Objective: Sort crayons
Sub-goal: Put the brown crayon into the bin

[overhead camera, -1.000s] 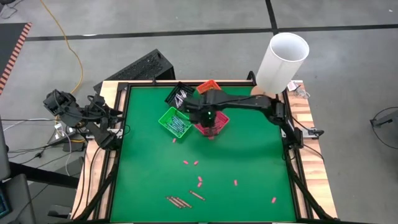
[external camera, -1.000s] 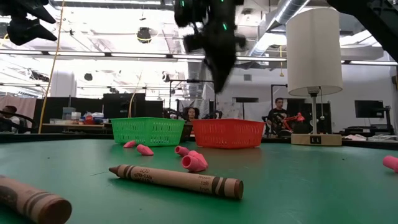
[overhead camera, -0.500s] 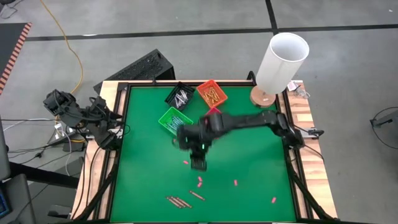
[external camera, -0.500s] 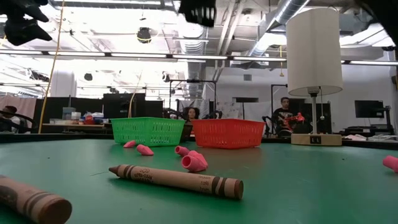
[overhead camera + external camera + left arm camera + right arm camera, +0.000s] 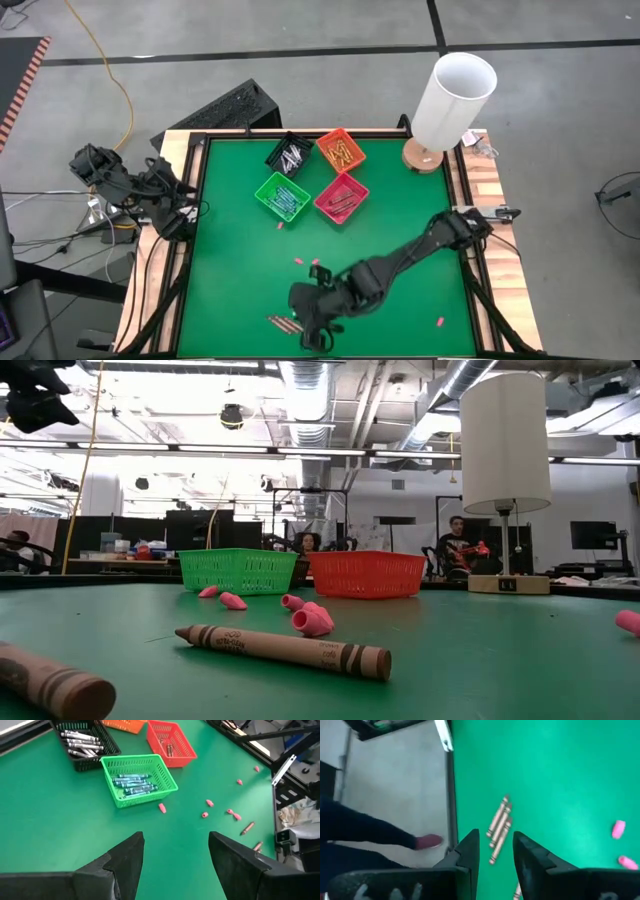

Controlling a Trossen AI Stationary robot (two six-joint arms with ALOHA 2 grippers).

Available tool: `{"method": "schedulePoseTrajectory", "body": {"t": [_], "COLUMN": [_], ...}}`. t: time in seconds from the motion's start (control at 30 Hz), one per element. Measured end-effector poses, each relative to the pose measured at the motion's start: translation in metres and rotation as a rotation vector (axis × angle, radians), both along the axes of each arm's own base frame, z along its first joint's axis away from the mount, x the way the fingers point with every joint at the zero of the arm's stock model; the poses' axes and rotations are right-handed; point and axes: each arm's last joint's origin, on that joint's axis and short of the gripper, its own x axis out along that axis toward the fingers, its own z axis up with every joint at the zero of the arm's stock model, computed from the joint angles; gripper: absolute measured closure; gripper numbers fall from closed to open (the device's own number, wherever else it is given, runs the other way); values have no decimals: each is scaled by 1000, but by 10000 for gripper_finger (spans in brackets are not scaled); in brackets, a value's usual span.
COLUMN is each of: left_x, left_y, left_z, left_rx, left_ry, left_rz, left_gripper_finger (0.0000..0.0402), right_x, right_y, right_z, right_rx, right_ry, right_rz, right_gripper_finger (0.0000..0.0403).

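Note:
Three brown crayons lie side by side on the green mat near the table's near edge; they also show in the right wrist view. In the low view, two brown crayons lie in front. My right gripper hangs above the mat just right of the three crayons, open, with nothing between its fingers. My left gripper waits open and empty off the table's left edge. Sorted crayons lie in the bins.
Four small bins stand at the far middle: black, orange, green, red. Pink bits are scattered on the mat. A white lamp stands at the far right corner. A person's shoe shows on the floor past the near edge.
My right gripper has swung from above the red bin across the mat toward the table's near edge, turning as it went, and now hangs beside the three brown crayons. Its finger gap looks the same. The crayons and bins have not moved.

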Motion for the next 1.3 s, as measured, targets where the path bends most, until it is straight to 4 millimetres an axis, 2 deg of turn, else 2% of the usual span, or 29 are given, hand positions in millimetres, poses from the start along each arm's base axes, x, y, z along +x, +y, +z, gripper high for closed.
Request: {"method": "schedulePoseTrajectory", "body": {"t": [0.13, 0.27, 0.5, 0.6, 0.97, 1.13, 1.3], "left_x": [0, 0, 0, 0, 0, -1, -1], "left_y": [-1, -2, -2, -2, -4, -4, -3], "left_z": [0, 0, 0, 0, -1, -1, -2], "left_rx": [-21, -46, -79, -94, -155, -151, -139], "left_ry": [7, 9, 11, 12, 44, 47, 62], "left_rz": [-18, -30, -10, -1, -45, -47, -45], "left_gripper_finger": [189, 189, 189, 189, 189, 189, 189], "right_x": [3, 6, 8, 14, 34, 36, 37], "right_y": [19, 30, 35, 31, 2, -5, 3], "right_z": [-26, -56, -96, -108, -128, -133, -141], "right_rx": [2, -18, -102, -116, -92, -86, -81], "right_ry": [59, 159, 296, 326, 408, 426, 416], "right_rz": [-22, -36, -28, -41, -78, -95, -84], "right_gripper_finger": [290, 290, 290, 287, 201, 194, 200]}}
